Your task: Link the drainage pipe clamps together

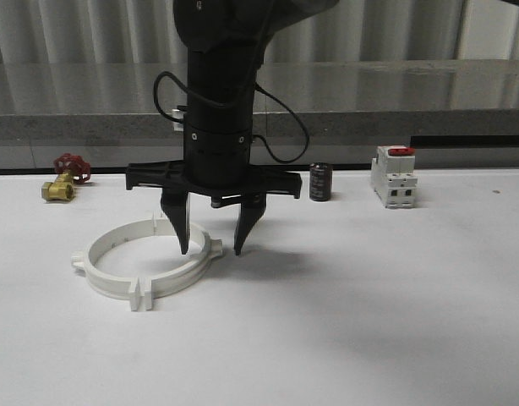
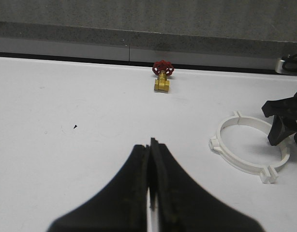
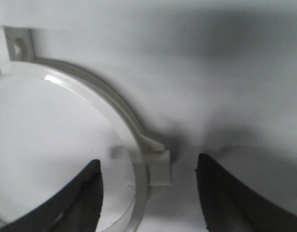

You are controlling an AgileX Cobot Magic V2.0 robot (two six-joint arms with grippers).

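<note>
The two white drainage pipe clamps lie on the table as one ring, the left half (image 1: 95, 275) and the right half (image 1: 192, 269) meeting at the front tabs (image 1: 141, 296). My right gripper (image 1: 211, 251) points straight down, open, straddling the ring's right side: one finger inside the ring, one outside. In the right wrist view the ring's outer lug (image 3: 158, 166) sits between the spread fingers of the right gripper (image 3: 148, 166), apart from both. My left gripper (image 2: 152, 142) is shut on nothing, well away from the ring (image 2: 235, 162).
A brass valve with a red handle (image 1: 61, 182) sits at the back left. A small black cylinder (image 1: 320, 182) and a white breaker with a red switch (image 1: 392, 178) stand at the back right. A grey ledge runs behind the table.
</note>
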